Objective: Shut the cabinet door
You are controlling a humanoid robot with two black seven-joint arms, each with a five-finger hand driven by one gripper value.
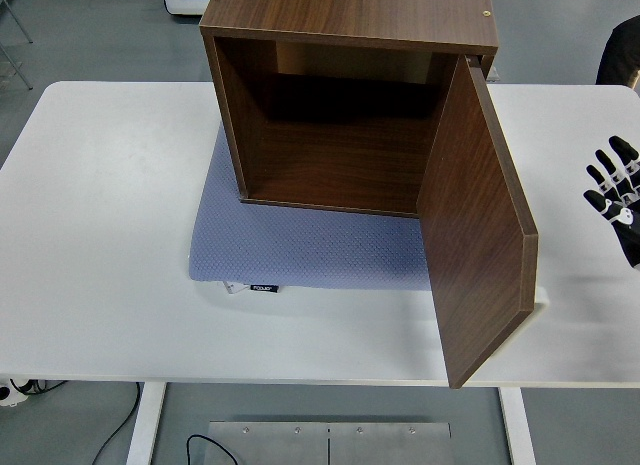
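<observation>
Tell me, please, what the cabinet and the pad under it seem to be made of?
The cabinet looks like dark walnut-toned wood laminate or veneer, matte, with visible grain. The pad beneath looks like soft blue-grey fabric or foam, judging by its dotted texture and sewn tag.

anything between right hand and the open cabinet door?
No. In the head view only bare white table lies between the right hand, fingers spread, and the cabinet door.

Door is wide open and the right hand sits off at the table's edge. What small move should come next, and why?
Probably bring the right hand left toward the outer face of the cabinet door: the door stands open from its right-side hinge, and the hand, fingers spread, is clear of it.
</observation>
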